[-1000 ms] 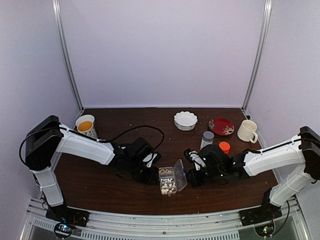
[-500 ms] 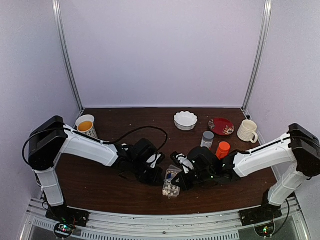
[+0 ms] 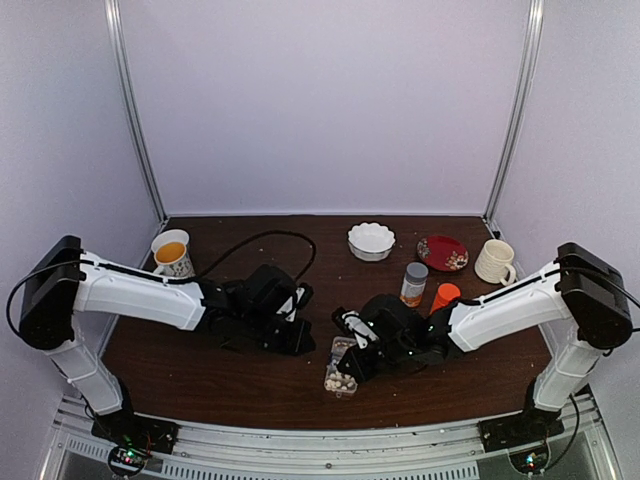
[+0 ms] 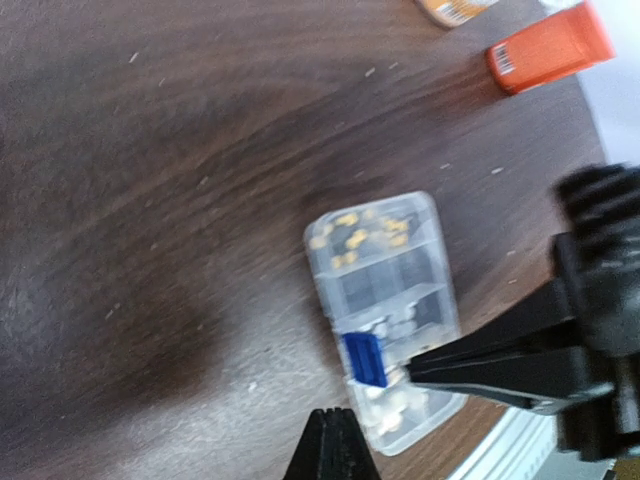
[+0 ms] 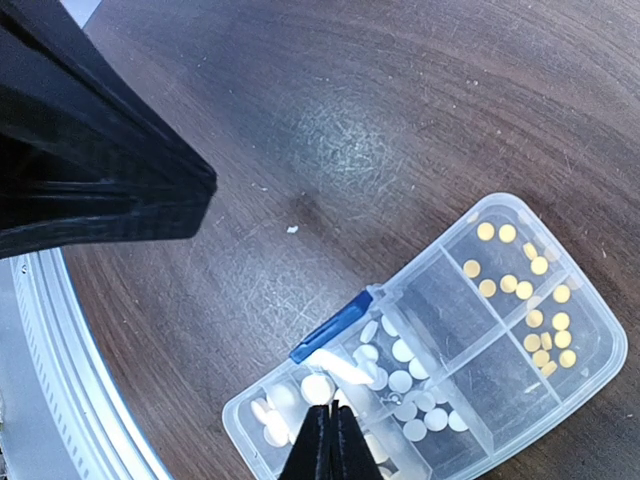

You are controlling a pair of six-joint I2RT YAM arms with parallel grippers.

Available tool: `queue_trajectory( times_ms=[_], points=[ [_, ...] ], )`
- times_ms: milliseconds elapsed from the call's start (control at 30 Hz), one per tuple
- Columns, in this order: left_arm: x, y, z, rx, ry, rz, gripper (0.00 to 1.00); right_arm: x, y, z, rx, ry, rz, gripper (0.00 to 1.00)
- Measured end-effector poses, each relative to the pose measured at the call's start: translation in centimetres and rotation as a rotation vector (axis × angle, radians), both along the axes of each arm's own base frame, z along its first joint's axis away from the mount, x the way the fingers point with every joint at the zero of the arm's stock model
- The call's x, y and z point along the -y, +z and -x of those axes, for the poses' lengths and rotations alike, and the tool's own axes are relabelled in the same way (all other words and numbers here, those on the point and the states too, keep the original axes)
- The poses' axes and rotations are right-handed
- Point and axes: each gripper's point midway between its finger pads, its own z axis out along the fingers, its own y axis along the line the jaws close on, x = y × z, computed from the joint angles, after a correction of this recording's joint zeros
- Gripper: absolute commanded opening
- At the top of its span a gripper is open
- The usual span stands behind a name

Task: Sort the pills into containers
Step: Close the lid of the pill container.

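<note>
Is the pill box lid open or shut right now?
Shut: the lid lies flat on the box in both wrist views; whether latched, cannot tell.

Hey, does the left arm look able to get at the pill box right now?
Probably yes. The left claw hangs just beside the pill box, with only bare table between them. The shut right claw crowds the end of the box nearest it, so the other end looks freer.

A lab test booth: plain white walls (image 3: 320,100), aluminium posts (image 3: 135,110), brown table (image 3: 200,380).
</note>
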Motion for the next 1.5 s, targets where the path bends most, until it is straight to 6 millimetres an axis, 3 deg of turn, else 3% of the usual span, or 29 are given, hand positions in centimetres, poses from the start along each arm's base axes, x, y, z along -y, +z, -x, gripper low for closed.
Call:
queue_trajectory(
  times_ms=[100, 500, 900, 1333, 1500],
  points=[
    [0.7, 1.1, 0.0, 0.025, -0.008, 0.088, 0.04, 0.1, 0.0, -0.1, 0.000, -0.008, 0.006, 0.00],
    [4.3, 0.5, 1.4, -0.078, -0.081, 0.274, 0.00, 0.0, -0.1, -0.2, -0.019, -0.048, -0.010, 0.00],
    [5.7, -1.0, 1.2, -0.121, -0.110, 0.225, 0.00, 0.0, -0.1, -0.3, -0.018, -0.057, -0.021, 0.00],
    [1.4, -4.0, 1.0, -0.103, -0.055, -0.018, 0.00, 0.1, -0.1, -0.4, -0.015, -0.059, -0.019, 0.00],
    [1.1, -4.4, 1.3, -0.109, -0.059, -0.022, 0.00, 0.1, -0.1, -0.4, -0.014, -0.060, -0.018, 0.00]
  ],
)
